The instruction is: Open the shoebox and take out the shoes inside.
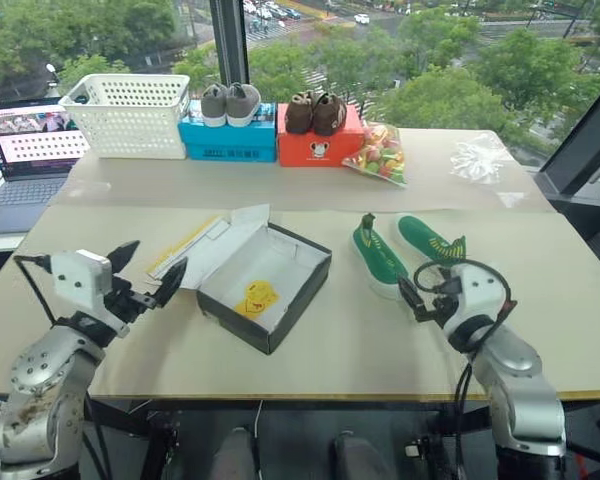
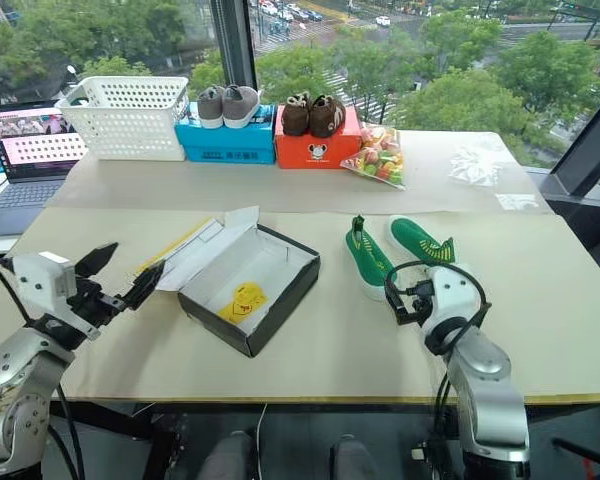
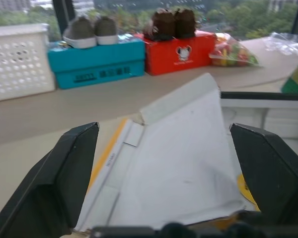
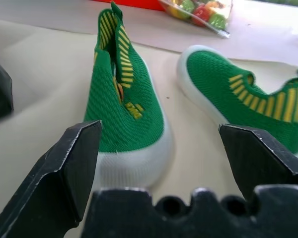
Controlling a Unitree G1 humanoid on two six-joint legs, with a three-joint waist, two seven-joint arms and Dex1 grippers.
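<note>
In the head view, the left gripper (image 1: 147, 270) and the right gripper (image 1: 412, 297) are hovering spread and empty. The shoebox (image 1: 265, 283) is lying open between them, the shoes (image 1: 378, 254) just beside it. In the right wrist view, the near shoe (image 4: 123, 111) is sitting close; a careless move might be knocking it over.

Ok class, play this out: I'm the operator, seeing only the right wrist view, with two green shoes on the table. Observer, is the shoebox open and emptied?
Observer: Yes. The shoebox is open with no shoes inside, only a yellow scrap.
Operator: Where is the left claw?
Observer: The left claw is open, facing the folded-back lid, holding nothing.
Operator: Any other shoes around?
Observer: A grey pair sits on a blue box at the far edge.
</note>
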